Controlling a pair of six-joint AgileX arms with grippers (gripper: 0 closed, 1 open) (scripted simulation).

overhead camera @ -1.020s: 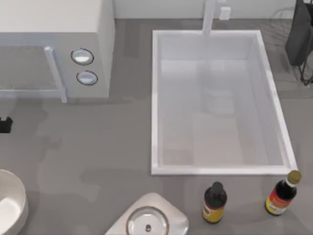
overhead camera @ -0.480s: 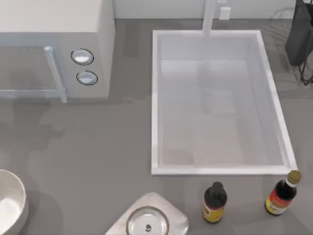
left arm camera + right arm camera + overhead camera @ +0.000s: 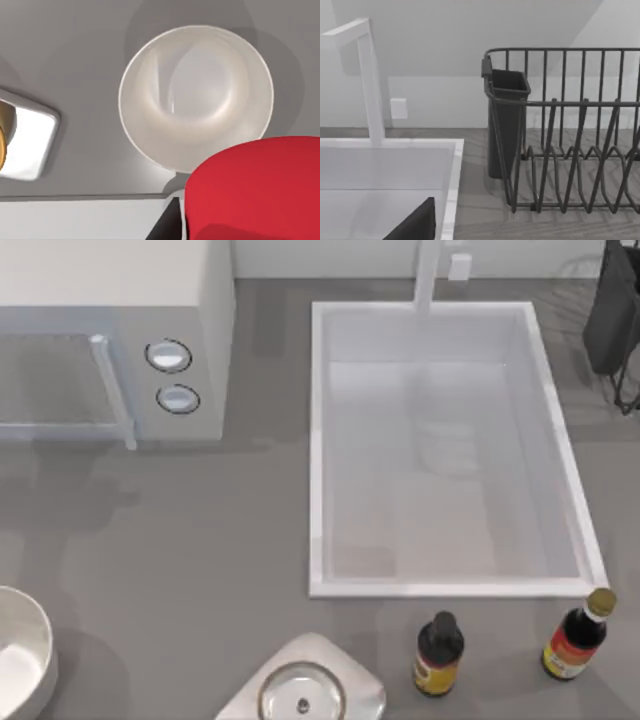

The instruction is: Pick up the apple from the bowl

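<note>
- At the near left edge of the table, in the top view, the white bowl (image 3: 22, 660) sits partly cut off, its pale inside bare.
- In the left wrist view, the bowl (image 3: 196, 97) lies below the camera with nothing in it, and the red apple (image 3: 255, 190) is close to the lens, above the bowl's rim and out of the bowl.
- The left gripper's fingers clamp the apple.
- The sink (image 3: 450, 585) takes the middle right of the table, with the microwave (image 3: 110, 340) at far left.
- Two dark sauce bottles (image 3: 438, 652) stand near the sink's front edge, beside a steel-lidded thing (image 3: 302, 695).
- In the right wrist view are the tap (image 3: 367, 80), the sink edge and a dark dish rack (image 3: 560, 130).
</note>
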